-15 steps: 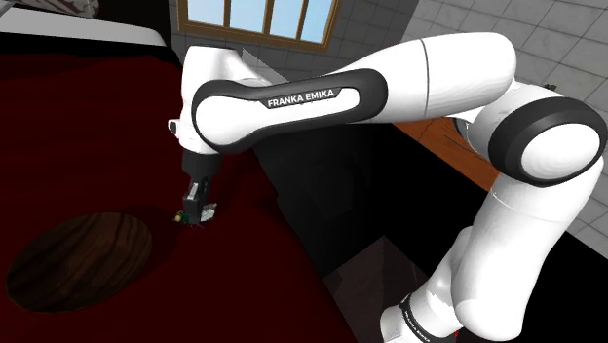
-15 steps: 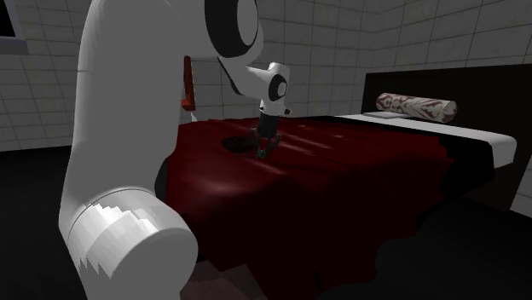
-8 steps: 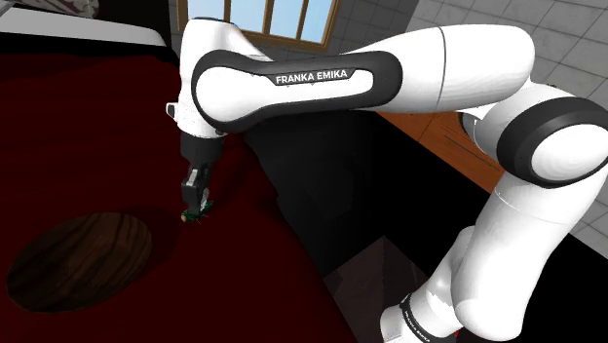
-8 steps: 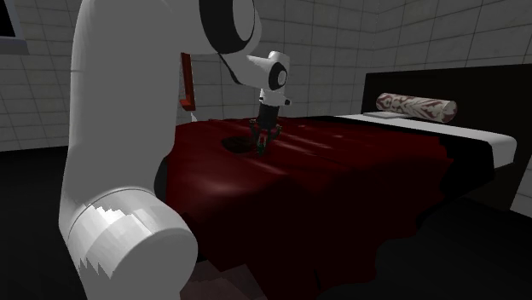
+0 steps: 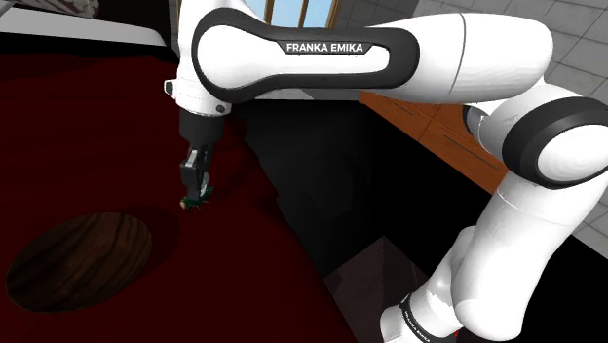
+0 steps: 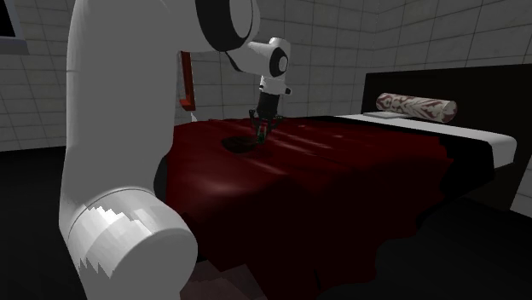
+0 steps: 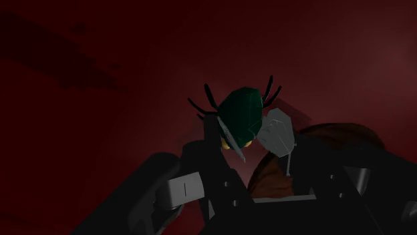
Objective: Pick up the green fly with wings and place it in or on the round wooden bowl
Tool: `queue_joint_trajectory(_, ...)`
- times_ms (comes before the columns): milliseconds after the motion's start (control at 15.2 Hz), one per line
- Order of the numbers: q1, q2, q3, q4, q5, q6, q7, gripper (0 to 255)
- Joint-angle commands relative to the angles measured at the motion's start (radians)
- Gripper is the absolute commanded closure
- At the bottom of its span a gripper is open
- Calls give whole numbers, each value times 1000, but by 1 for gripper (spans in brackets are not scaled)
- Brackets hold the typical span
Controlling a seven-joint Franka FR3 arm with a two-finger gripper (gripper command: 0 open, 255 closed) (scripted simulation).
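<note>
Over by the round wooden bowl (image 5: 83, 258), shoulder view first: the gripper (image 5: 197, 183) hangs above the dark red bed (image 5: 107, 107). It has the green fly (image 5: 192, 202) nipped at its very tips, clear of the cover. The fly sits just off the bowl's rim, on the side nearer the arm, and isn't over the bowl yet.

Second exterior view now: the gripper (image 6: 261, 128) points down just to the right of the bowl (image 6: 236, 143), a dark oval on the bed (image 6: 341, 170), with a gap showing beneath the tips.

Wrist view: there's the fly (image 7: 240, 115), green body, grey wings and black legs. The gripper (image 7: 250, 143) is closed narrowly on it from both sides. The bowl's brown edge (image 7: 351, 133) peeks out behind the fingers.

I'd call the pick-up done and the carry just starting. The next move looks like a short sideways run to get squarely over the bowl, then a gentle drop and a release. With so slight a pinch, it wants to go smoothly.

Against a second ago, the gripper was down at the cover beside the bowl. Half a second ago it was lifting, and now it's higher again, with the fly risen along with it.
</note>
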Motion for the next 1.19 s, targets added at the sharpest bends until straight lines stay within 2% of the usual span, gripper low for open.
queue_joint_trajectory(0, 0, -2, 0, 25, 0, -27, 4, 255)
queue_joint_trajectory(132, 0, -4, 1, 46, -1, -49, 8, 255)
queue_joint_trajectory(462, 87, 134, 31, 221, -55, -73, 127, 255)
queue_joint_trajectory(792, 198, 308, 43, 466, -121, -135, 235, 255)
queue_joint_trajectory(990, 283, 445, 39, 682, -164, -206, 291, 255)
queue_joint_trajectory(1056, 300, 474, 37, 729, -171, -224, 299, 255)
queue_joint_trajectory(1122, 297, 468, 37, 706, -169, -206, 297, 255)
